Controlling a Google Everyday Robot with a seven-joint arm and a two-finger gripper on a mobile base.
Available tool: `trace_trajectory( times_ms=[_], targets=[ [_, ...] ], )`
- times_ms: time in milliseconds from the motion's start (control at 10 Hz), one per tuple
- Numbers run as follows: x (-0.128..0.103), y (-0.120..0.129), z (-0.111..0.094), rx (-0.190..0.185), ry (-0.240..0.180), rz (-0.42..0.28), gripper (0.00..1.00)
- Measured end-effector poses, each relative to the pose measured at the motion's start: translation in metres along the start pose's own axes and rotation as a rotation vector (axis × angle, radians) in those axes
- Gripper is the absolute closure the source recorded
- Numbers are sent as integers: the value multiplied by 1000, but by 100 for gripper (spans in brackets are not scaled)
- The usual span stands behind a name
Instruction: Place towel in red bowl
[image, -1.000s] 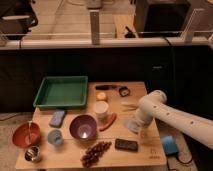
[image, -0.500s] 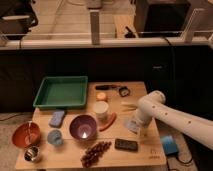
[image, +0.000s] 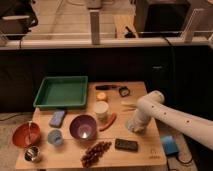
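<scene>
Staying low over the towel (image: 131, 128), the pincer (image: 136, 124), grip unreadable, is seemingly preparing the carry to the red bowl (image: 20, 136).

Dim bkgd; tabletop (image: 127, 159) lit, prob. overhead.

red bowl (image: 18, 138), grn tray (image: 60, 106), wht gripper (image: 134, 126) rt
</scene>
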Motion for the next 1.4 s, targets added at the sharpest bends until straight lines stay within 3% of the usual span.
trace_trajectory(
  times_ms=[300,700,1400],
  targets=[
    [-2,1,-4,9,4,-11,97],
    [-20,-5,-39,46,18,-38,97],
    [-48,-16,-72,113,40,-93,97]
  ],
)
